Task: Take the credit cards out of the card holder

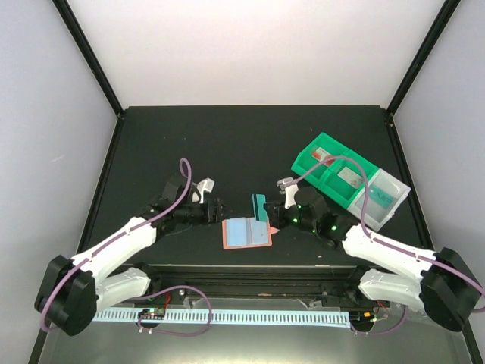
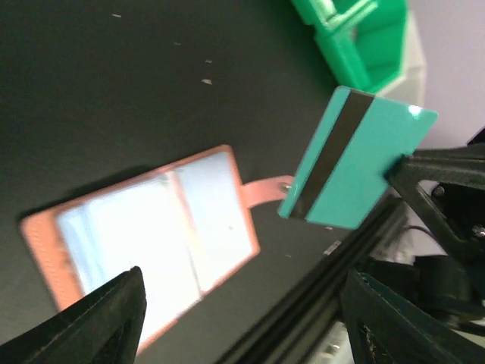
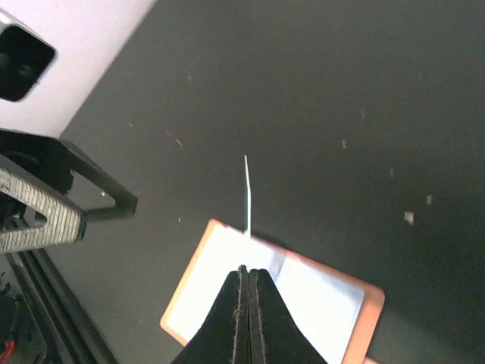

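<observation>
**Top view.** The holder (image 1: pixel 226 233) lies open and flat on the table (image 1: pixel 151 152), low in the middle of the frame, between the two arms. The right gripper (image 1: pixel 276 208) is just up and to the right of it and is closed on a teal card (image 1: pixel 259 206), which stands clear of the holder. The left gripper (image 1: pixel 216 211) sits just up and to the left of the holder. A green bin (image 1: pixel 303 163) stands at the upper right. A few flat pieces lie in its compartments, too small to name.

**Left wrist.** Both left fingers (image 2: pixel 106 318) show at the bottom corners, spread wide with nothing between them. The holder is at the lower left, with pale panels inside its salmon border. How many cards are in it I cannot tell. The teal card, with a dark stripe, hangs tilted at the right, pinched at the middle of one edge by the right gripper's black fingers.

**Right wrist.** The jaws are pressed together on the card, which shows edge-on as a thin pale line at the centre. The holder lies below it at the bottom centre.

**Step.** One card looks to be out and is being lifted away. Next, the right arm would need to carry it clear, likely to the bin, and let go. The left gripper could then steady the holder for another pull.
</observation>
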Robot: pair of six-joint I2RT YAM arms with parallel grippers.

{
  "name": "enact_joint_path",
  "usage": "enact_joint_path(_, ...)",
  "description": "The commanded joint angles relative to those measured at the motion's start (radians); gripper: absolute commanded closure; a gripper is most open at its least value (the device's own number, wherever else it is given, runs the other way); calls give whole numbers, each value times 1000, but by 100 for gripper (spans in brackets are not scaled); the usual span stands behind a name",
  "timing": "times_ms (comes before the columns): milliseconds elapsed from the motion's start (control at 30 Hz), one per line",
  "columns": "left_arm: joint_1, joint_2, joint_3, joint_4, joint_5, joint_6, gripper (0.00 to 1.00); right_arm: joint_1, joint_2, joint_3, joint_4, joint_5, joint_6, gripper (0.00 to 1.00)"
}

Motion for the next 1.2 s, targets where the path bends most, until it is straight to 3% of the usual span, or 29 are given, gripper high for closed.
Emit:
enact_joint_path(0,-1,-78,12,40,143,-132,27,28,-54,40,17,88,-249,99)
enact_joint_path(167,-1,-140,-21,140,209,-357,29,54,-57,65,59,96,-411,99)
enact_joint_path(333,-12,-206,-107,455,270,-670,32,182,-102,-20,227,131,-653,99)
enact_joint_path(467,-15,-278,-96,386,205,-702,36,265,-121,-54,308,198,-785,99)
enact_joint_path(700,-17,-345,-137,398,187,-777,41,320,-72,-15,304,281,-904,99)
enact_joint_path(1167,-17,-331,-229,479,190,-842,50,457,8,-7,405,460,-1119,99)
